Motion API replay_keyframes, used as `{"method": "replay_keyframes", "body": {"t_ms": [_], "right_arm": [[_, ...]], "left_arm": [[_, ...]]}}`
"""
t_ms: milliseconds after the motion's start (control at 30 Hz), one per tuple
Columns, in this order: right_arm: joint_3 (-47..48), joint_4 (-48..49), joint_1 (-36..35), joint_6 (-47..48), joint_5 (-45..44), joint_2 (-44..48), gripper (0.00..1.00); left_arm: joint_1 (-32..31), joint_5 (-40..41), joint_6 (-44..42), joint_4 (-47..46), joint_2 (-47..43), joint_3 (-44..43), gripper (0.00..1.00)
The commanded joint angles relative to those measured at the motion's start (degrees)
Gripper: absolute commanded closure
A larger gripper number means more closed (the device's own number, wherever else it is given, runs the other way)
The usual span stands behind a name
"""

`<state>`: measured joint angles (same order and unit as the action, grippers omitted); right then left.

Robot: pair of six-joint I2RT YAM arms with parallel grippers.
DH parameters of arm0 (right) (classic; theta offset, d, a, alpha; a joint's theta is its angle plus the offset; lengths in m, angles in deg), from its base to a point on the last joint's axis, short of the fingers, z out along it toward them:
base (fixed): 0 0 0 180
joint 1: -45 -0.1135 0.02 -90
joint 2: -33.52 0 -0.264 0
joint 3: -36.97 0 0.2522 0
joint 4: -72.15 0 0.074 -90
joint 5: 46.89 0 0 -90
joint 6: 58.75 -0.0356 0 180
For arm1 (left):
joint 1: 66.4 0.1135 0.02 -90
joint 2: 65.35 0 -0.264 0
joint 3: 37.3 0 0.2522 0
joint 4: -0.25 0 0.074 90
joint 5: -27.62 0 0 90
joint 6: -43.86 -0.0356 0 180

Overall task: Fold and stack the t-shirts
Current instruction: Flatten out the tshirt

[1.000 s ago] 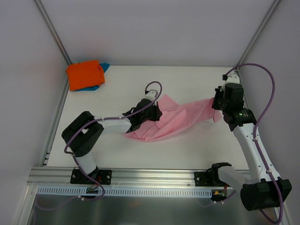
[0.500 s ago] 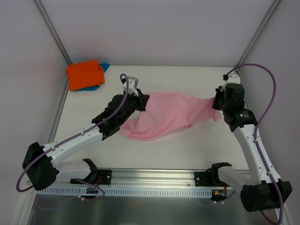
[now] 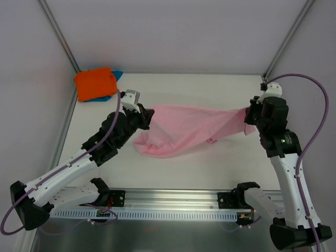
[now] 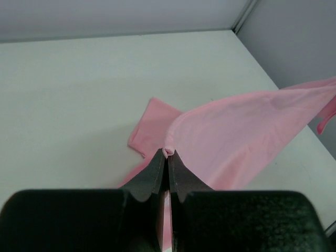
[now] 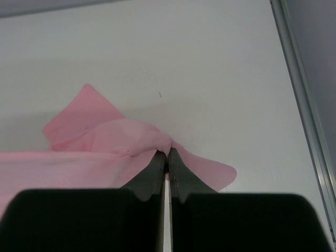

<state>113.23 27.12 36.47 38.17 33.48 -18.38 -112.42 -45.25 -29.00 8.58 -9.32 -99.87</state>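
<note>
A light pink t-shirt (image 3: 189,128) hangs stretched between my two grippers above the middle of the table, its lower part sagging onto the surface. My left gripper (image 3: 147,114) is shut on its left end; the left wrist view shows a pinch of pink cloth (image 4: 168,153) at the tips of that gripper (image 4: 168,155). My right gripper (image 3: 251,113) is shut on the right end, where the right wrist view shows bunched pink cloth (image 5: 131,142) just beyond its own tips (image 5: 167,154). A folded bright orange t-shirt (image 3: 94,83) lies on a teal-blue one (image 3: 116,75) in the far left corner.
A white table (image 3: 210,168) is walled by pale panels with metal posts at the far corners (image 3: 73,60). An aluminium rail (image 3: 173,199) runs along the near edge with both arm bases bolted to it.
My left arm has swung out to the left and farther back, pulling the pink t-shirt's left end with it. The right gripper has shifted slightly right. The shirt is now spread wider between them.
</note>
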Motion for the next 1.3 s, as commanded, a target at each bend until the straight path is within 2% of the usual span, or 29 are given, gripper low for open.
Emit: {"method": "replay_keyframes", "body": {"t_ms": [0, 167, 533, 733, 1000, 1267], "right_arm": [[6.7, -3.4, 0.4, 0.1, -0.5, 4.9, 0.99], [12.9, -9.7, 0.3, -1.4, 2.2, 8.9, 0.99], [15.4, -19.2, 0.4, -1.6, 4.7, 19.0, 0.99], [23.5, -24.5, 0.4, 0.4, 4.4, 20.8, 0.99], [31.3, -24.9, 0.4, 0.4, 6.3, 21.9, 1.0], [36.4, -19.1, 0.4, 0.6, 8.0, 20.9, 0.99]], "left_arm": [[0.3, 1.4, -2.0, 3.7, -6.4, -2.6, 1.0], [0.3, -0.2, -1.5, 10.2, -13.3, -4.1, 1.0], [0.2, -3.7, -1.1, 20.8, -24.1, -4.0, 1.0], [0.2, -4.3, -3.1, 26.0, -28.0, -8.7, 1.0], [0.2, -5.7, -3.4, 28.9, -31.5, -14.3, 1.0], [0.2, -5.3, -6.6, 29.2, -31.0, -20.1, 1.0]]}}
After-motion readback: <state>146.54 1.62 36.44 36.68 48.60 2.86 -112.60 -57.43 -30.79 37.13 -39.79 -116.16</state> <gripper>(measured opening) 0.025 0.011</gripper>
